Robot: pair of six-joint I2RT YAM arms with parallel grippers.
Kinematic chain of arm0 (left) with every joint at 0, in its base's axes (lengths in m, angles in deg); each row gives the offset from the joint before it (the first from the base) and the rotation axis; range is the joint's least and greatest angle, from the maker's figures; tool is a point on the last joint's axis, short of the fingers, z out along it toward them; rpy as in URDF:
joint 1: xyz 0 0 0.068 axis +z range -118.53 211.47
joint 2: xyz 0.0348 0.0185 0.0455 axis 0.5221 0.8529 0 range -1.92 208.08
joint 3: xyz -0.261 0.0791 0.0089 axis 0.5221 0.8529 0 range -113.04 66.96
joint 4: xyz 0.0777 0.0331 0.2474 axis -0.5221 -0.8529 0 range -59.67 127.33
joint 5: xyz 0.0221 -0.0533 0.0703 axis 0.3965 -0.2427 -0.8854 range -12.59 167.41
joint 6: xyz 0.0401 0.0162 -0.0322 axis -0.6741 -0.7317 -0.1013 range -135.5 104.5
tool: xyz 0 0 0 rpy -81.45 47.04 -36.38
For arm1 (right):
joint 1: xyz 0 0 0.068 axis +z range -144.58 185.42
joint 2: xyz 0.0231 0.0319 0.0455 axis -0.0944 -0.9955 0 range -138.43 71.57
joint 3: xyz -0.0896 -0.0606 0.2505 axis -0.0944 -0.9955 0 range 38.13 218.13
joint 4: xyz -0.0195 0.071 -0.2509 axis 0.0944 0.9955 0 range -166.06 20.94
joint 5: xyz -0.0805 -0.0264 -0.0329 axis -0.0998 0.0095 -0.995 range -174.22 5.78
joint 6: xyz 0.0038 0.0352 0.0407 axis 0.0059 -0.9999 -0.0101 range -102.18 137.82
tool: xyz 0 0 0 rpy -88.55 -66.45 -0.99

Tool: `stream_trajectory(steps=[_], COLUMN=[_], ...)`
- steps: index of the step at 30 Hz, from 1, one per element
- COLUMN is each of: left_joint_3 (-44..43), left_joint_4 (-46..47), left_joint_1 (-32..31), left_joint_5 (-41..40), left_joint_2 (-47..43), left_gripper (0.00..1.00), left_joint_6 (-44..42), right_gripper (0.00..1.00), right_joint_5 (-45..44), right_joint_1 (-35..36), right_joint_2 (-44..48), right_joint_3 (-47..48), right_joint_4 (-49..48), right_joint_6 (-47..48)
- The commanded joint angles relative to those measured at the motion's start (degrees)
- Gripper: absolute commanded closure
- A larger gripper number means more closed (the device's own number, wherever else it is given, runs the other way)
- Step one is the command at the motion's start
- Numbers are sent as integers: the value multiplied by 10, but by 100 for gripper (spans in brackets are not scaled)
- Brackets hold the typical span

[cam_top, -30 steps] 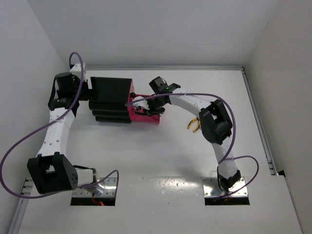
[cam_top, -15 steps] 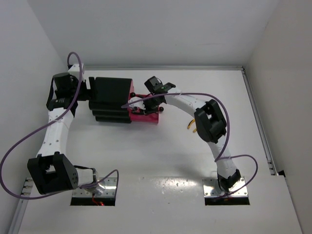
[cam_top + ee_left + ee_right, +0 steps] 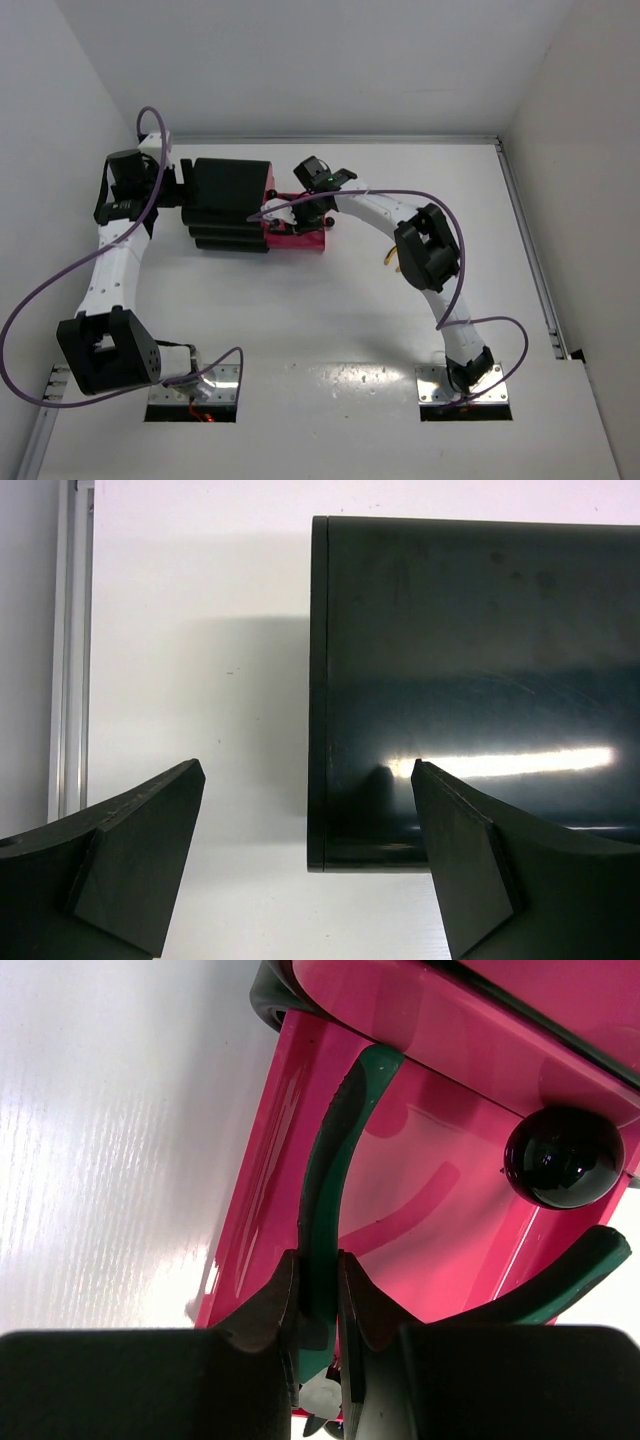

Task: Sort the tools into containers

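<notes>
White table (image 3: 330,320); right tool (image 3: 318,1305) pinching green plier handle (image 3: 327,1160) over pink drawer (image 3: 265,1160).

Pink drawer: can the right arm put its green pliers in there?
Probably yes. The pink drawer is pulled out of the black cabinet, and the right tool, shut on the green-handled pliers, hangs just over its open top. Nothing seems to be in between.
</notes>
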State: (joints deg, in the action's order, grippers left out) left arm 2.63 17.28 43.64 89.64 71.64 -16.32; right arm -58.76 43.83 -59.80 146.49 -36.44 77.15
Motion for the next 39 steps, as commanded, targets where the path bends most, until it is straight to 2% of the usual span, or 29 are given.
stream_trajectory(steps=[1, 14, 22, 33, 39], left_joint_3=[-11, -5, 0, 5, 5], left_joint_4=[20, 20, 26, 26, 26], left_joint_1=[8, 8, 8, 8, 8], left_joint_5=[10, 10, 16, 21, 21], left_joint_2=[0, 5, 5, 5, 5], left_gripper=[9, 9, 9, 9, 9], left_joint_6=[0, 6, 0, 6, 6], right_gripper=[98, 98, 98, 98, 97], right_joint_5=[18, 13, -24, -83, -83], right_joint_1=[11, 28, 46, 62, 57], right_joint_2=[27, 27, 27, -5, -27], right_joint_3=[4, 15, 15, 77, 93], right_joint_4=[-40, -28, -28, 4, 17], right_joint_6=[18, 46, 65, 70, 65])
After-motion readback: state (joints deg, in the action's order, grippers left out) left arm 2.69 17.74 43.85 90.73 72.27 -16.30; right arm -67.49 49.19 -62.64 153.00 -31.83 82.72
